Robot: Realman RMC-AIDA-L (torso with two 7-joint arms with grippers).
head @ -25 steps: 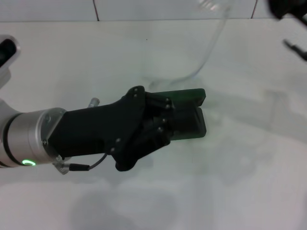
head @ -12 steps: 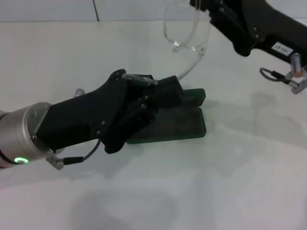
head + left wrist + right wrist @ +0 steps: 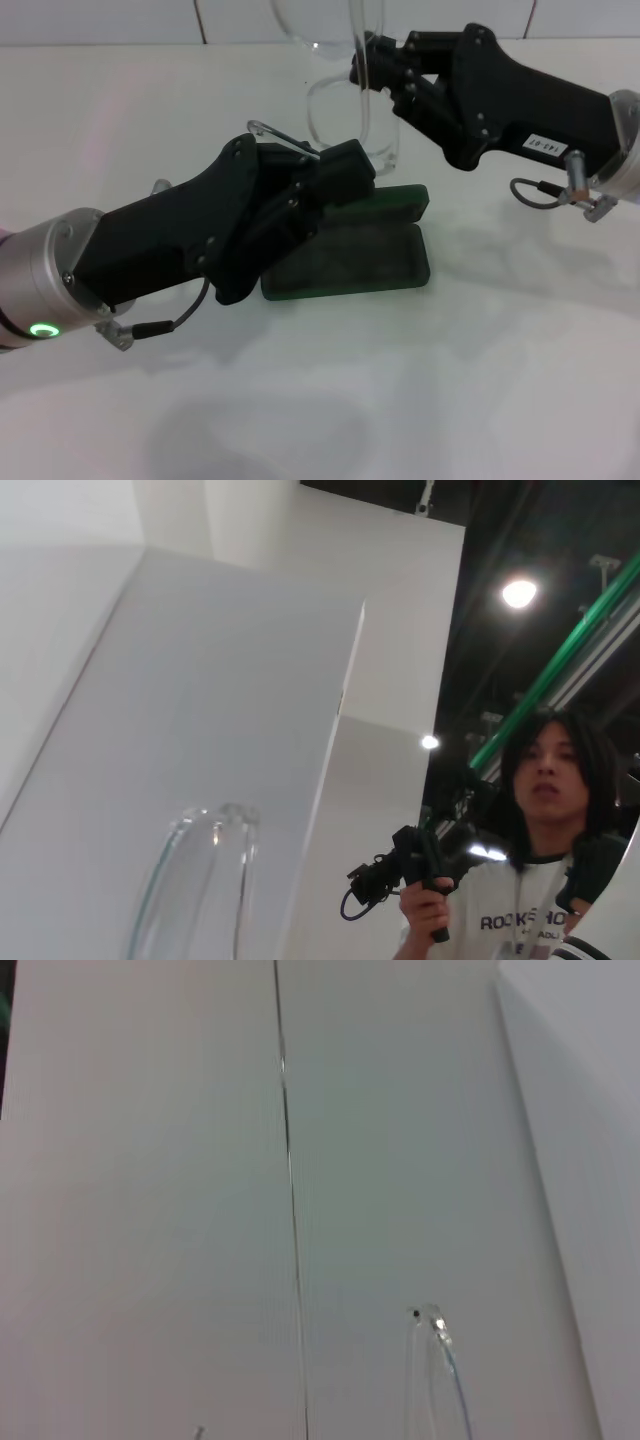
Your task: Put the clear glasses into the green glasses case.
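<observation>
The clear glasses (image 3: pixel 345 115) hang in the air above the table's far middle, lenses upright. My right gripper (image 3: pixel 365 65) reaches in from the right and is shut on their frame. One thin clear arm (image 3: pixel 285 138) runs down into my left gripper (image 3: pixel 335 165), which looks shut on its end. The green glasses case (image 3: pixel 360 260) lies open on the table right below, its lid (image 3: pixel 405 200) raised behind; the left gripper covers its far left part. A clear curved piece of the glasses shows in the left wrist view (image 3: pixel 190 880) and in the right wrist view (image 3: pixel 435 1360).
A white table (image 3: pixel 500 380) lies under both arms, with tiled wall seams at the far edge. The left wrist view points upward at a person (image 3: pixel 540 880) holding a handheld device.
The right gripper has come in from the top right, carrying the glasses left and lower over the case. The left gripper has shifted only a little above the case.
</observation>
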